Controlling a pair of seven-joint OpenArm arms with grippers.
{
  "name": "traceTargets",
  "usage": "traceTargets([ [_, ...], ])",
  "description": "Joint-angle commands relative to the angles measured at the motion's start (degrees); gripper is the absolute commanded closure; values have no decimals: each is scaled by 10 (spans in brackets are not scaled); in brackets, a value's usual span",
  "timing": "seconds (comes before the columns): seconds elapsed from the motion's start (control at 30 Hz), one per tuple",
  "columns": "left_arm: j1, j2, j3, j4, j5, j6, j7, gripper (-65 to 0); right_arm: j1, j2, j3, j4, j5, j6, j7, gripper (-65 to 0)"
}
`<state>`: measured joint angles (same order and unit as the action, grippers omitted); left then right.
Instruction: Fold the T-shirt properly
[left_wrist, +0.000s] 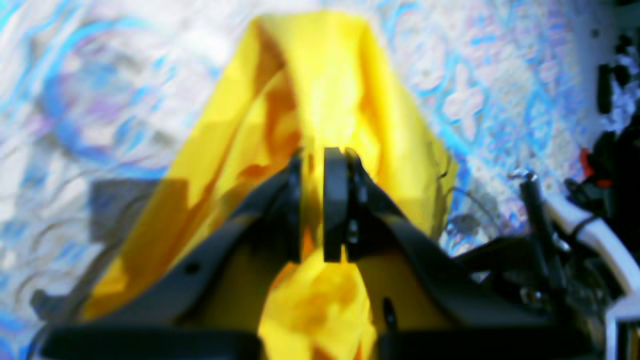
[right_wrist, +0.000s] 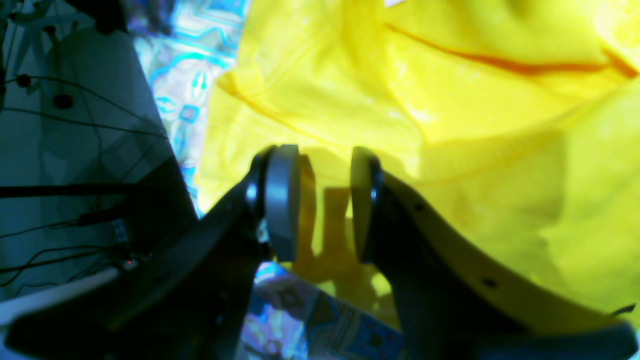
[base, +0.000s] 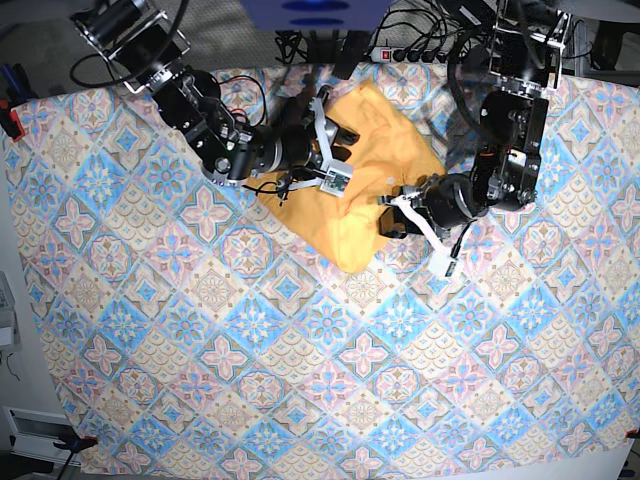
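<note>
The yellow-orange T-shirt (base: 385, 160) lies crumpled at the back middle of the table. My left gripper (left_wrist: 314, 200) is shut on a bunched fold of the T-shirt (left_wrist: 325, 75), which drapes away from the fingers. In the base view the left gripper (base: 392, 222) sits at the shirt's right front edge. My right gripper (right_wrist: 325, 205) is open, its pads apart just above the T-shirt (right_wrist: 450, 100) near its edge. In the base view the right gripper (base: 340, 145) is over the shirt's left side. No black loop mark shows clearly.
The blue-pink patterned tablecloth (base: 300, 350) covers the whole table. A power strip and cables (base: 400, 45) lie behind the shirt. The right wrist view shows the table's edge and dark cables (right_wrist: 75, 150) on the left side.
</note>
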<state>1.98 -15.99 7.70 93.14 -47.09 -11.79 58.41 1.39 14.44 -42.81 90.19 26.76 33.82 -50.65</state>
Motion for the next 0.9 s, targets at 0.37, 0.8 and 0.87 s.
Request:
traceTargets([
  [0.37, 44, -1, -62, 50, -7, -6, 16, -46, 9, 0, 3, 8, 8, 2, 11, -174],
  [0.8, -45, 24, -3, -55, -7, -6, -19, -309, 8, 0, 2, 8, 8, 2, 11, -174],
  [0.87, -48, 24, 13, -69, -8, -6, -20, -335, 8, 0, 2, 8, 8, 2, 11, -174],
])
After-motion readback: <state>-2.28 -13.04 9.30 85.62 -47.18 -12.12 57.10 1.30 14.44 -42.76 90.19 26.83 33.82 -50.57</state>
